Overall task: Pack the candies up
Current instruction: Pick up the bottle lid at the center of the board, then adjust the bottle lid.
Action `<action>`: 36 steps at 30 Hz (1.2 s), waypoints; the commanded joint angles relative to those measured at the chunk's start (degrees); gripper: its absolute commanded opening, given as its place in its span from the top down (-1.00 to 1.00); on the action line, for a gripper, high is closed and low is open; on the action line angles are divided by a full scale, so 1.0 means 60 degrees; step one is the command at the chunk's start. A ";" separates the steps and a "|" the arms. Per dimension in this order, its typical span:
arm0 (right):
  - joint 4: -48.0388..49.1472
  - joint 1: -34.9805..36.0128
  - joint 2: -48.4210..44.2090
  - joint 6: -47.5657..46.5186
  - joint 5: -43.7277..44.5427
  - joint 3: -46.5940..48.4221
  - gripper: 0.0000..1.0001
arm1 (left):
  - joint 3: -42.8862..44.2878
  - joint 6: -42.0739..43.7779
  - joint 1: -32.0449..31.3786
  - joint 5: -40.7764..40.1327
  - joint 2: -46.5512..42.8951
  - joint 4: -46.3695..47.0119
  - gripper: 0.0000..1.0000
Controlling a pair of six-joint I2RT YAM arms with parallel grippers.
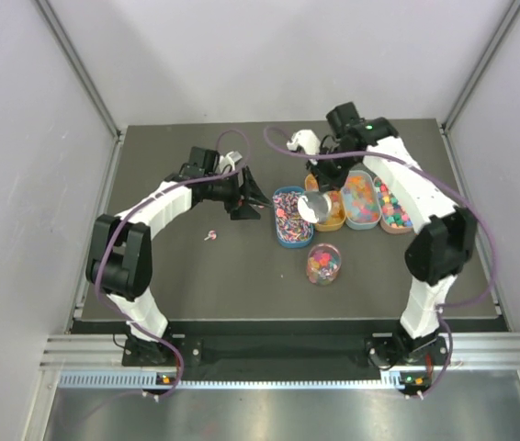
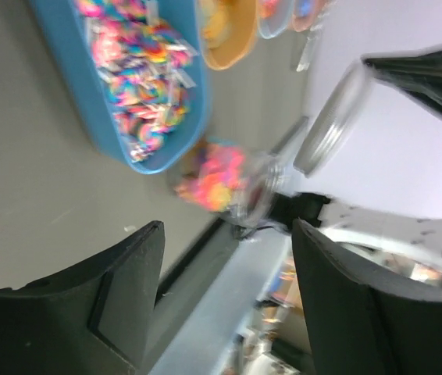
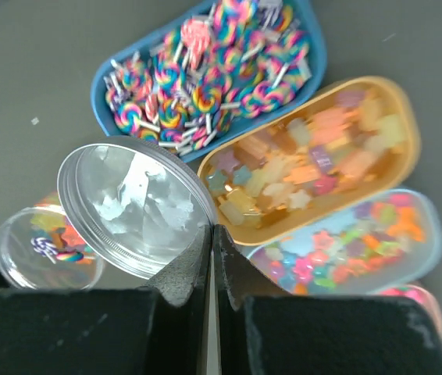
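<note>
The candies fill four oval trays: swirl lollipops in the blue tray (image 1: 289, 219) (image 3: 205, 70), pale gummies in the orange tray (image 3: 307, 156), and bright stars in the light blue tray (image 3: 346, 242). More candies lie in the clear round jar (image 1: 323, 265) (image 3: 41, 250) (image 2: 221, 176), which stands open. My right gripper (image 3: 213, 234) is shut on the rim of the jar's silver lid (image 3: 135, 211) (image 1: 312, 208) and holds it above the blue and orange trays. My left gripper (image 2: 225, 234) (image 1: 246, 197) is open and empty, left of the blue tray, pointing towards the jar.
A pinkish tray (image 1: 394, 211) of candies is the rightmost of the row. One stray candy (image 1: 209, 237) lies on the dark mat left of the trays. A white part of the right arm sits at the back behind the right gripper.
</note>
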 commanded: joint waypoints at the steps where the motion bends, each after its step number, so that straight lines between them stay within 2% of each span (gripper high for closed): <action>1: 0.1084 0.0130 -0.2026 0.0376 -0.0601 -0.0303 1.00 | -0.0399 -0.2189 0.0030 0.1520 -0.0014 0.2377 -0.43; 3: 0.2268 0.0144 -0.2688 0.0508 -0.0674 -0.0844 1.00 | -0.1302 -0.4430 0.0045 0.2572 0.0147 0.4792 -0.46; 4: 0.2767 0.0159 -0.3474 0.0566 -0.0689 -0.1674 1.00 | -0.1497 -0.6501 0.0045 0.2753 0.0308 0.6561 -0.51; 5: 0.4062 0.0217 -0.3961 0.0567 -0.0675 -0.2219 1.00 | -0.1354 -0.6551 0.0001 0.2900 0.0396 0.6375 -0.56; 6: 0.4974 0.0261 -0.4560 0.0669 -0.0530 -0.3747 1.00 | -0.0932 -0.6421 -0.0028 0.3032 0.0470 0.6185 -0.60; 7: 0.5883 0.0392 -0.5871 0.0728 -0.0427 -0.4647 1.00 | -0.0797 -0.6768 -0.0043 0.3164 0.0543 0.6502 -0.67; 8: 0.8081 0.0524 -0.6595 0.0627 0.0009 -0.5598 1.00 | -0.0738 -0.7090 -0.0072 0.3266 0.0558 0.6766 -0.70; 9: 0.9061 0.0699 -0.7284 0.0495 0.0347 -0.7478 1.00 | -0.0636 -0.7369 -0.0087 0.3456 0.0544 0.7015 -0.72; 10: 1.0216 0.1064 -0.8509 0.0320 0.0670 -0.8353 1.00 | -0.0606 -0.7792 -0.0116 0.3516 0.0486 0.7163 -0.75; 11: 1.1794 0.1227 -0.9000 0.0202 0.1093 -0.9130 1.00 | -0.0707 -0.8058 -0.0116 0.3575 0.0427 0.7570 -0.75; 12: 1.2274 0.1402 -0.9411 0.0070 0.1257 -1.0240 1.00 | -0.0810 -0.8307 -0.0116 0.3619 0.0383 0.7749 -0.75; 13: 1.2438 0.1723 -0.9821 -0.0250 0.1360 -1.0570 1.00 | -0.0912 -0.8614 -0.0131 0.3663 0.0267 0.7808 -0.77; 17: 1.2834 0.2267 -0.9826 -0.0282 0.2324 -1.1042 1.00 | -0.1425 -0.9188 -0.0233 0.3956 -0.0056 0.8468 -0.72; 21: 1.4078 0.2765 -0.9445 -0.0968 0.3162 -1.1291 1.00 | -0.1733 -0.8516 -0.0306 0.4044 -0.0393 0.6673 -0.60; 23: 1.5060 0.2840 -0.9109 -0.1322 0.3700 -1.1379 1.00 | -0.2068 -0.8265 -0.0321 0.3928 -0.0598 0.6418 -0.54; 25: 1.4902 0.2840 -0.8625 -0.1308 0.3822 -1.0985 1.00 | -0.2143 -0.7450 -0.0321 0.3563 -0.0920 0.5368 -0.46; 26: 1.4625 0.2840 -0.8508 -0.1163 0.3880 -1.0839 1.00 | -0.2071 -0.7010 -0.0321 0.3314 -0.1037 0.5203 -0.47; 27: 1.4361 0.2840 -0.8362 -0.1017 0.3866 -1.0431 0.99 | -0.2012 -0.6600 -0.0365 0.3007 -0.1111 0.5158 -0.40; 28: 1.4068 0.2840 -0.8070 -0.0682 0.3895 -1.0181 1.00 | -0.1838 -0.5160 -0.0409 0.2801 -0.1170 0.4273 -0.27; 29: 1.3529 0.2840 -0.7908 -0.0359 0.4113 -0.9917 1.00 | -0.1082 -0.3942 -0.0424 0.2538 -0.1141 0.3235 -0.08; 30: 1.3480 0.2825 -0.7775 0.0050 0.4376 -0.9479 1.00 | -0.0494 -0.0580 -0.0424 0.1433 -0.1068 0.1687 0.00; 32: 1.3000 0.2665 -0.7365 0.1135 0.4541 -0.8994 1.00 | 0.0881 0.2517 -0.0846 -0.0663 -0.1096 -0.1636 -0.04; 33: 1.2445 0.2490 -0.7204 0.1704 0.4410 -0.8528 1.00 | 0.1005 0.4169 -0.1110 -0.2065 -0.1227 -0.1900 -0.05; 35: 1.2337 0.2386 -0.7232 0.2045 0.4117 -0.8362 1.00 | 0.0934 0.4333 -0.1361 -0.2183 -0.1302 -0.1816 -0.01; 36: 1.2468 0.2357 -0.7392 0.2075 0.4014 -0.8434 1.00 | 0.0802 0.3680 -0.1289 -0.1892 -0.1331 -0.1598 -0.01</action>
